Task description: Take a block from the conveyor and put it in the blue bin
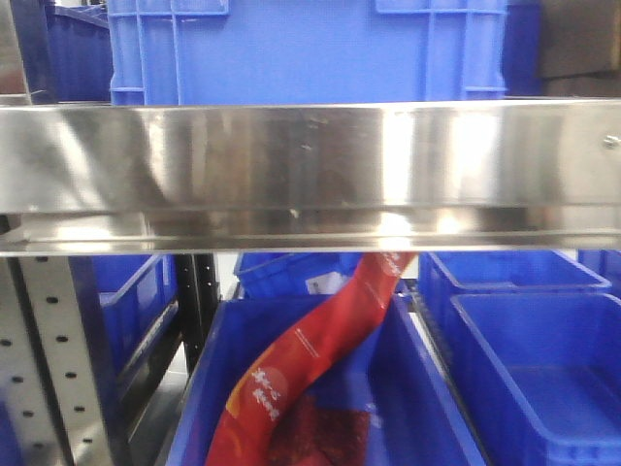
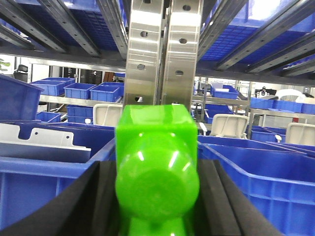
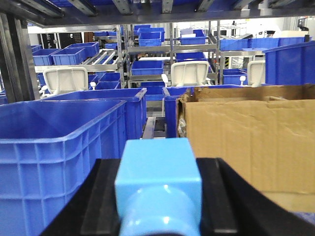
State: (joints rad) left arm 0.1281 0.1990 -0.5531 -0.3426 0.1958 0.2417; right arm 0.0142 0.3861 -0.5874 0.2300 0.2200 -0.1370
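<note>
The only writing in sight is white print along a long red foil pouch (image 1: 310, 359) in the front view, and it is too blurred to read. The pouch hangs down from behind a broad polished steel beam (image 1: 310, 175) that crosses the picture, and its lower end lies in a deep blue plastic bin (image 1: 427, 388) near the bottom. Another open blue bin (image 1: 543, 388) stands just to its right, and a ribbed blue crate (image 1: 310, 49) sits above the beam. No brand or label can be made out on the bins or blocks.

In the left wrist view, the left gripper (image 2: 157, 206) is clamped on a bright green plastic block (image 2: 156, 147), which has a round stud facing the camera. The block fills the gap between the black foam-lined fingers (image 2: 98, 196) and touches both. A perforated steel upright (image 2: 162, 54) rises beyond it. Blue bins lie to the left (image 2: 44, 172) and right (image 2: 266, 177).

In the right wrist view, the right gripper (image 3: 158, 206) is closed on a light blue plastic block (image 3: 158, 167), seated squarely between its black pads (image 3: 98, 196). A large blue bin (image 3: 59, 142) stands to the near left, and a brown cardboard box (image 3: 246, 142) to the near right. White chair backs (image 3: 64, 78) show farther off.
</note>
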